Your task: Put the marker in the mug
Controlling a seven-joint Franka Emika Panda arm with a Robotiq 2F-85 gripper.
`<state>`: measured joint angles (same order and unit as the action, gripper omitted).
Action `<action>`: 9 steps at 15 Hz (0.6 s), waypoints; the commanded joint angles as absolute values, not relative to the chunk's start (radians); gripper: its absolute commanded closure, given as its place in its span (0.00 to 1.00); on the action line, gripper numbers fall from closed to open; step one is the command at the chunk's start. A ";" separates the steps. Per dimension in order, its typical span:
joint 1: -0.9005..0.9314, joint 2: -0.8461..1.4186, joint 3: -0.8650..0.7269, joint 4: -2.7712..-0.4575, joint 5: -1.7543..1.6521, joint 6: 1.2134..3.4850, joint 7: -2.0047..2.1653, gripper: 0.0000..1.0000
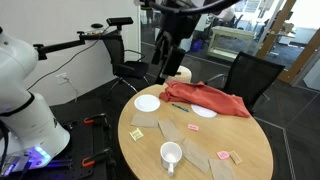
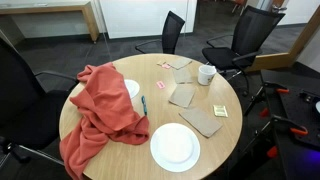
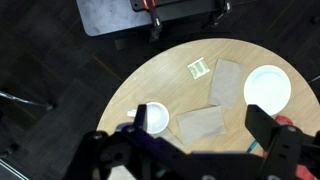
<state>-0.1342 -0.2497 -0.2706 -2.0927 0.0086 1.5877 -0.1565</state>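
Observation:
The white mug [image 1: 171,155] stands upright near a table edge; it also shows in the other exterior view [image 2: 206,73] and in the wrist view [image 3: 154,118]. The marker [image 2: 144,104], slim and dark teal, lies flat beside the red cloth, and it shows too in an exterior view [image 1: 180,106]. In the wrist view only its tip [image 3: 253,147] shows by the right finger. My gripper [image 1: 166,72] hangs high above the table, open and empty; its fingers are wide apart in the wrist view [image 3: 190,152]. It is well apart from the mug and the marker.
A red cloth [image 2: 100,110] drapes over one side of the round wooden table [image 2: 120,150]. A white plate [image 2: 174,147], a small white disc [image 1: 203,111] and several tan paper pieces [image 3: 202,123] lie on it. Black office chairs [image 2: 240,35] stand around.

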 commanded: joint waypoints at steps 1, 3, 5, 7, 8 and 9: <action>-0.153 -0.247 -0.254 -2.090 0.012 1.585 -0.161 0.00; -0.153 -0.247 -0.254 -2.090 0.012 1.585 -0.161 0.00; -0.153 -0.247 -0.254 -2.090 0.012 1.585 -0.161 0.00; -0.153 -0.247 -0.254 -2.090 0.012 1.585 -0.161 0.00; -0.153 -0.247 -0.254 -2.090 0.012 1.585 -0.161 0.00; -0.126 -0.144 -0.233 -2.025 0.051 1.622 -0.129 0.00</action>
<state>-0.1346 -0.2496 -0.2703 -2.0927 0.0086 1.5878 -0.1565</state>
